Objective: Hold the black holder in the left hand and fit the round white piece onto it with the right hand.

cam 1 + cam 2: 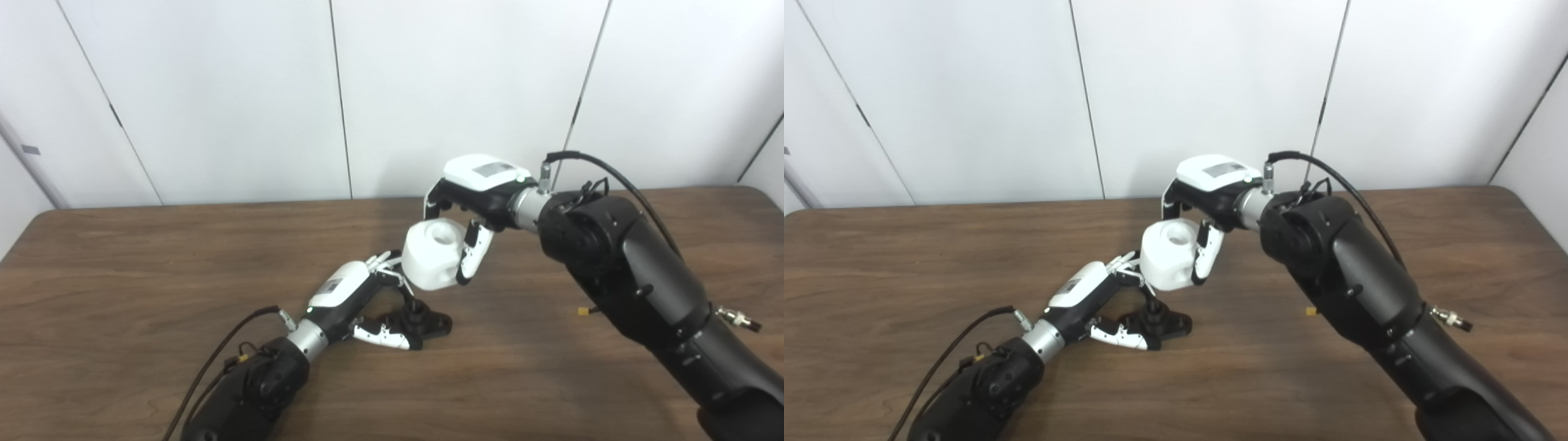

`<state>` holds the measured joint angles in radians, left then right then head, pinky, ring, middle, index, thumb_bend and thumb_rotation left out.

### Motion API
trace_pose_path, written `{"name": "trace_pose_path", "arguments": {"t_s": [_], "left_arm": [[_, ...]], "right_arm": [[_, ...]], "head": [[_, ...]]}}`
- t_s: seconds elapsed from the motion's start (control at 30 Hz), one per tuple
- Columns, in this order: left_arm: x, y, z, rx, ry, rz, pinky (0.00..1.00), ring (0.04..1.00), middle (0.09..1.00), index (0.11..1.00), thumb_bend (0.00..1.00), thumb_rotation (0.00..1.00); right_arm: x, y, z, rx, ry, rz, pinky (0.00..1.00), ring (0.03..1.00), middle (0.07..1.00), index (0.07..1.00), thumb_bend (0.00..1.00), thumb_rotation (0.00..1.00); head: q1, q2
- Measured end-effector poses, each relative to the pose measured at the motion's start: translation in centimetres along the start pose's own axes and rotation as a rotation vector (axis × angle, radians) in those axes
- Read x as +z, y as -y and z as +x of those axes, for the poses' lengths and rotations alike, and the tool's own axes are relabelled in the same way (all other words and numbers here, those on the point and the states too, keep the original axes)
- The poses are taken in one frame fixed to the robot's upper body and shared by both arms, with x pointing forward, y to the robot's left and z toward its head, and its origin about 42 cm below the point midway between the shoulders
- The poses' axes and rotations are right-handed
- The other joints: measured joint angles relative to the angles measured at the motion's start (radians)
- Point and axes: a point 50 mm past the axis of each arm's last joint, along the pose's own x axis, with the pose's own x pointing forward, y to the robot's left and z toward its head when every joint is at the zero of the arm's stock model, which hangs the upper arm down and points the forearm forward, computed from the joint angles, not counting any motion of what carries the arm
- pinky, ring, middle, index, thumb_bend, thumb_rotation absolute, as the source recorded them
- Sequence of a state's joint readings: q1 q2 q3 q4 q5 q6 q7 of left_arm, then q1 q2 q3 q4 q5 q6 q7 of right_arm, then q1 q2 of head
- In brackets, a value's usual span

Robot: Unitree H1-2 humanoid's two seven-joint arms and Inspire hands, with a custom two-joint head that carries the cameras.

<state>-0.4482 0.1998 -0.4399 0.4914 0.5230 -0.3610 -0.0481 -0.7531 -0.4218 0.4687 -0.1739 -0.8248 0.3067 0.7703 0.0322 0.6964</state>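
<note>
Two jobs look done: the left hand [367, 294] grips the black holder [422, 321] on the table [122, 275], and the right hand [471, 202] squeezes the round white piece [432, 254], at twelve o'clock above the holder. Fitting is left.

The left hand [358, 300] is lying low over the table, its arm reaching in from the lower left, fingers and thumb curling around the black holder [422, 323]. The right hand [468, 202] is hanging raised, palm down, fingers clasping the round white piece [432, 254].
</note>
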Motion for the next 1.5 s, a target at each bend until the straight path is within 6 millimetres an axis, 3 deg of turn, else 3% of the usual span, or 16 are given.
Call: {"name": "trace_pose_path", "arguments": {"t_s": [0.5,0.73,0.97,1.5], "left_arm": [[0.2,0.1,0.1,-0.002,0.002,0.0,1.0,1.0,0.917,0.481,0.52,0.06],[0.2,0.1,0.1,-0.002,0.002,0.0,1.0,1.0,0.92,0.481,0.52,0.06],[0.2,0.2,0.1,-0.002,0.0,-0.003,1.0,1.0,0.927,0.481,0.52,0.06],[0.3,0.2,0.0,0.007,-0.017,-0.013,1.0,1.0,0.934,0.481,0.52,0.06]], "right_arm": [[1.0,-0.7,-0.3,0.045,0.034,-0.025,0.67,0.752,0.728,0.482,0.52,0.14],[1.4,-1.3,-0.2,0.065,0.049,-0.018,0.63,0.737,0.735,0.481,0.52,0.14],[1.8,-1.4,-0.2,0.06,0.064,-0.026,0.67,0.737,0.738,0.482,0.52,0.14],[2.7,-1.7,0.0,0.043,0.1,-0.055,0.63,0.717,0.728,0.482,0.52,0.14]], "head": [[-0.002,0.012],[-0.002,0.018],[0.002,0.023],[0.014,0.034]]}}
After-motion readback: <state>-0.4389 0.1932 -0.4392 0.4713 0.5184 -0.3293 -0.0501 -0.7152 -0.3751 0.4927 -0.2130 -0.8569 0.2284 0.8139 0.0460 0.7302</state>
